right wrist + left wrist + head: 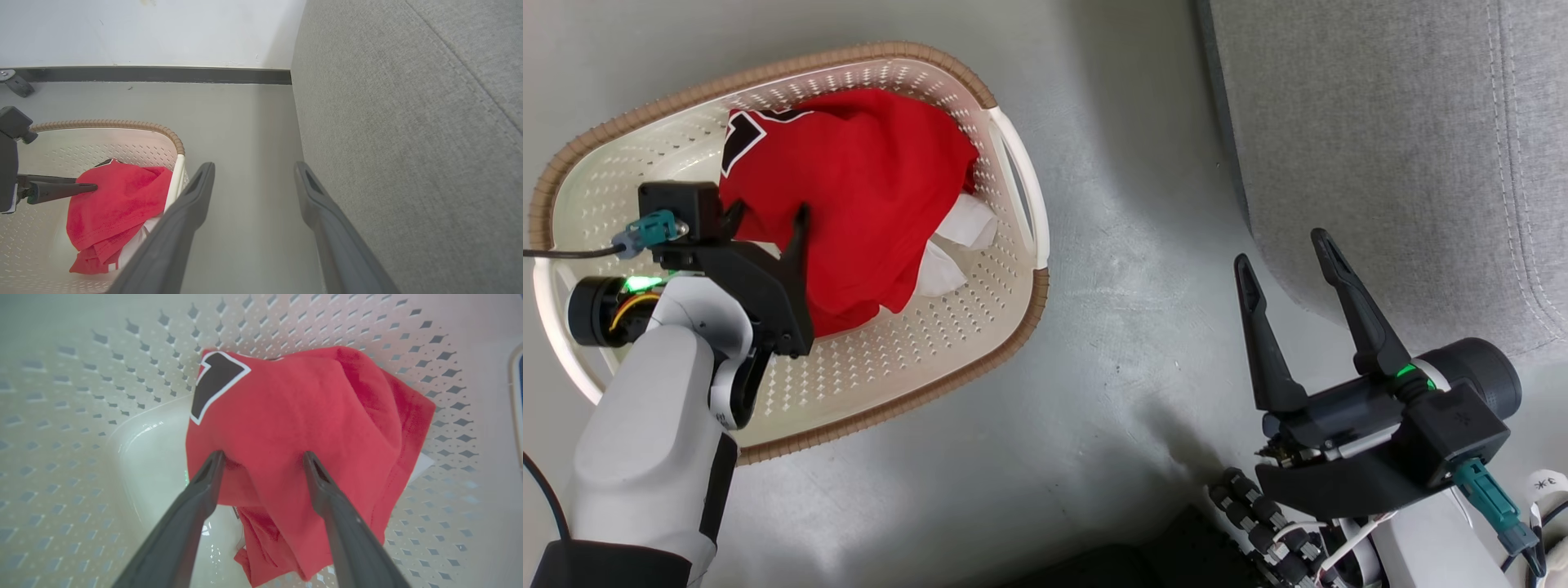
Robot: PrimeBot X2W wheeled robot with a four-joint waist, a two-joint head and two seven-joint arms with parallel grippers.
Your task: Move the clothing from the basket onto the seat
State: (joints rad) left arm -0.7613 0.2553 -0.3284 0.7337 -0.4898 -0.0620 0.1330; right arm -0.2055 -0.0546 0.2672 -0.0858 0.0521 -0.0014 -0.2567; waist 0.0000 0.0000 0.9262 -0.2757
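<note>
Both empty, fully spread: right pincer (pixel 1281 249) idle, left pincer (pixel 263 454) denting red jersey (pixel 866 180); shallow close may catch one fold, slip.

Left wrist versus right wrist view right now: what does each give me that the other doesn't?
Left wrist view: the left gripper, open, with its tips seemingly pressed into the red jersey, below its black patch.
Right wrist view: the right gripper, open and holding nothing, over the floor, with the grey seat beside it.
Both: the red jersey lying in the basket.
</note>
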